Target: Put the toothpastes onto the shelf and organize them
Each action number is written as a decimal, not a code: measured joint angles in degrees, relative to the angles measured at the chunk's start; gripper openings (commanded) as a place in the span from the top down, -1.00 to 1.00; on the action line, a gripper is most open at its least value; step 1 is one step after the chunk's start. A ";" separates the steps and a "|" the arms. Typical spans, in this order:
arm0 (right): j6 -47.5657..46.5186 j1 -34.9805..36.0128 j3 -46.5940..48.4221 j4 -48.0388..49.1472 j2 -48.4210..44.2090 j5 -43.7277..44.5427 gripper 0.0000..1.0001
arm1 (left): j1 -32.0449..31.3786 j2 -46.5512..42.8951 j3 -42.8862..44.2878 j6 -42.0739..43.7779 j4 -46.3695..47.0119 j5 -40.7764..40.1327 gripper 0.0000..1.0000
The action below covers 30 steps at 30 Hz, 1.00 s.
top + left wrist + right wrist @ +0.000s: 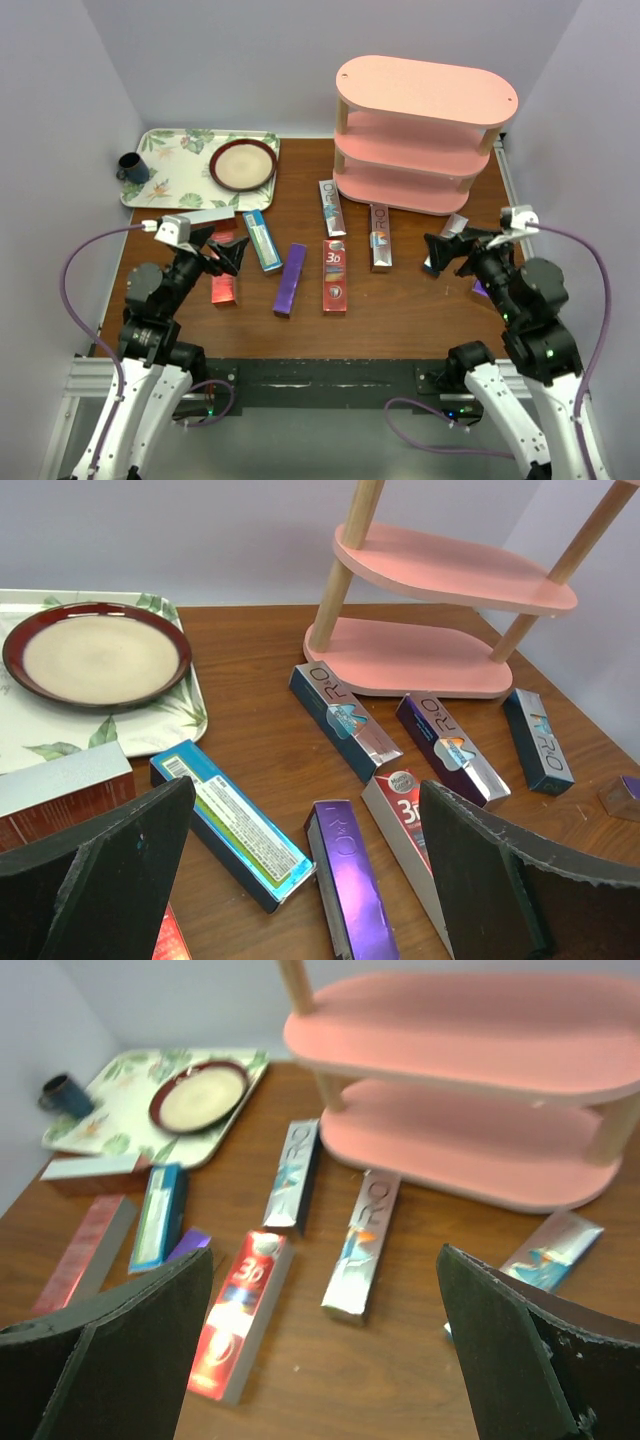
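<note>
Jaws on left and right stand wide open, empty, near toothpastes [335,275] strewn before the 3-tier shelf [425,95].

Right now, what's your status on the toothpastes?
Left end effector open, right end effector open, both empty. Toothpastes on table, none on shelf. Approach looks open.

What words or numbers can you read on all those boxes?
"3D" on the long red cardboard carton.
"PRO" on the shiny purple cardboard carton.
"PRO" on the silver carton with a dark blue side.
"PRO" on the silver carton with a dark purple side.
Smaller print on every carton, and the barcode label on the teal carton: too small to read.
</note>
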 measured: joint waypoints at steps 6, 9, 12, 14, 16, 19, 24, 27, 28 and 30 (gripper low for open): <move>3.76 0.00 2.43 -4.85 15.85 -6.82 -0.97 | 0.00 0.61 0.00 0.00 -0.13 0.48 -1.00; 5.07 0.83 1.92 -6.01 23.10 -8.68 -0.97 | 0.00 0.87 0.00 0.00 -0.11 0.68 -1.00; 6.84 6.19 -0.42 -6.23 27.39 -6.19 -0.97 | 0.00 1.36 0.00 -0.02 -0.13 0.92 -1.00; 8.68 13.33 -2.45 -5.33 29.20 -2.89 -0.97 | 0.00 1.62 0.00 -0.02 -0.15 1.07 -1.00; 10.99 20.00 -5.16 -2.43 30.51 0.17 -0.97 | 0.00 1.88 0.00 -0.02 -0.17 1.11 -1.00; 15.02 27.96 -10.36 3.26 31.82 5.84 -0.97 | 0.00 2.16 0.00 -0.02 -0.20 1.11 -1.00; 21.97 44.89 -16.59 12.46 37.88 21.57 -0.97 | 0.00 2.54 0.02 -0.02 -0.31 1.11 -1.00; 25.05 54.07 -16.41 16.81 43.91 30.18 -0.97 | 0.00 2.97 0.02 -0.02 -0.33 1.11 -1.00; 26.27 57.02 -15.98 17.44 46.14 33.20 -0.97 | 0.00 3.08 0.02 -0.02 -0.37 1.11 -1.00; 29.07 61.88 -14.16 18.45 51.32 39.41 -0.97 | 0.00 3.26 0.02 -0.02 -0.35 1.11 -1.00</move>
